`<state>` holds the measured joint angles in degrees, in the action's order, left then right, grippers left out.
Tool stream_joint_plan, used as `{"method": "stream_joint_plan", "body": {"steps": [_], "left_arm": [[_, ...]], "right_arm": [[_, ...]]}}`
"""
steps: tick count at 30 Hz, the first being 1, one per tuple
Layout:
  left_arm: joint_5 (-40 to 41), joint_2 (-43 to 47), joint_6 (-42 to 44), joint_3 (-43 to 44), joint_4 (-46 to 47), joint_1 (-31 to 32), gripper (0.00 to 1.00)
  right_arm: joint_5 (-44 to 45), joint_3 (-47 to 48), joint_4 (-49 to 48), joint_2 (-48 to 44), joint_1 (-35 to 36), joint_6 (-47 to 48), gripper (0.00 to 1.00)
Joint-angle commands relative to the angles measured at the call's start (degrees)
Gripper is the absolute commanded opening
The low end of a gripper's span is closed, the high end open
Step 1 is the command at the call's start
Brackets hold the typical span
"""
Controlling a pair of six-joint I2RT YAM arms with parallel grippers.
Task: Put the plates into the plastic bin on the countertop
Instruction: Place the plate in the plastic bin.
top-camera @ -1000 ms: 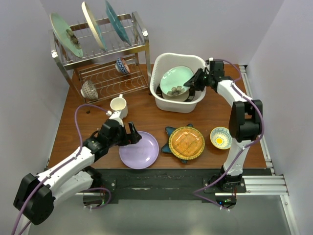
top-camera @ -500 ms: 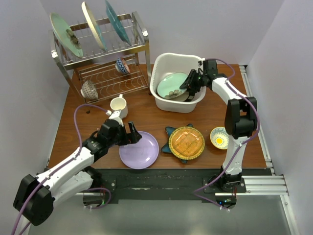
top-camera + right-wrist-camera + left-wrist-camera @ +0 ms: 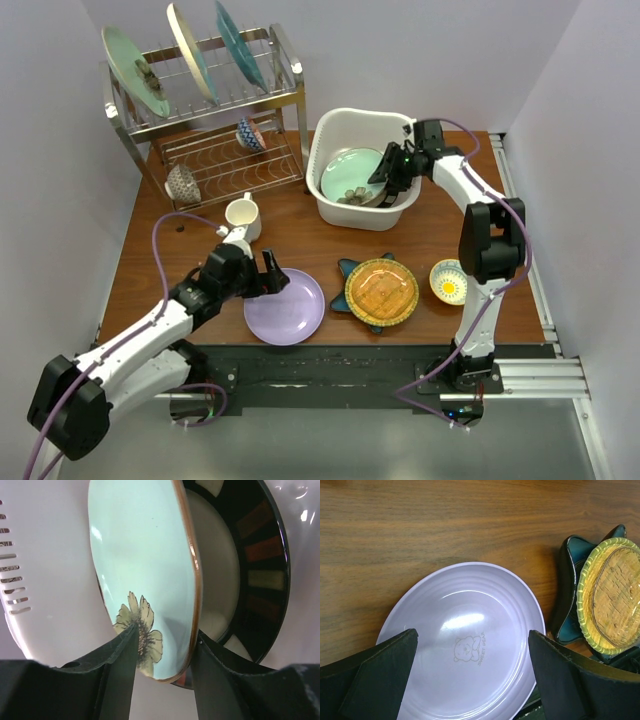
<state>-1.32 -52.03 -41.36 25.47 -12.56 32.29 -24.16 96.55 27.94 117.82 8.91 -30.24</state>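
The white plastic bin (image 3: 330, 125) stands at the back centre of the table. Inside it a mint floral plate (image 3: 352, 170) (image 3: 140, 545) leans tilted on a black-rimmed cream plate (image 3: 260, 555). My right gripper (image 3: 385, 180) (image 3: 166, 632) reaches into the bin (image 3: 40, 545), open, with the mint plate's lower edge between its parted jaws. A lavender plate (image 3: 285, 307) (image 3: 465, 645) lies flat at the front. My left gripper (image 3: 276, 272) (image 3: 472, 635) hovers wide open over its left rim. An amber round plate (image 3: 381, 291) (image 3: 612, 595) rests on a blue star-shaped plate (image 3: 350, 270) (image 3: 567, 580).
A steel wire dish rack (image 3: 215, 110) at the back left holds three upright plates and two bowls. A cream mug (image 3: 242, 215) stands in front of it, close to my left arm. A small yellow-centred bowl (image 3: 451, 281) sits at the front right.
My right gripper moved further into the bin and its jaws parted; the mint plate sank lower and leans on the plate beneath. The left arm stayed still.
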Motion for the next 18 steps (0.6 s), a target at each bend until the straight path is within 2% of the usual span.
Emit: {"method": "stream_joint_plan", "body": {"steps": [1,6,18], "left_arm": [[1.1,2.9,0.2,0.7,-1.1,0.2,0.96],[1.1,4.5,0.2,0.5,-3.8,0.2,0.96],[4.3,4.7,-0.1,1.3,-7.3,0.2,0.96]], "right_arm": [[2.4,5.8,3.0,-1.3,1.1,4.1,0.5],[8.2,7.8,6.6,-2.2,2.6,6.3,0.57],[11.2,11.3,13.0,0.1,3.0,9.9,0.58]]}}
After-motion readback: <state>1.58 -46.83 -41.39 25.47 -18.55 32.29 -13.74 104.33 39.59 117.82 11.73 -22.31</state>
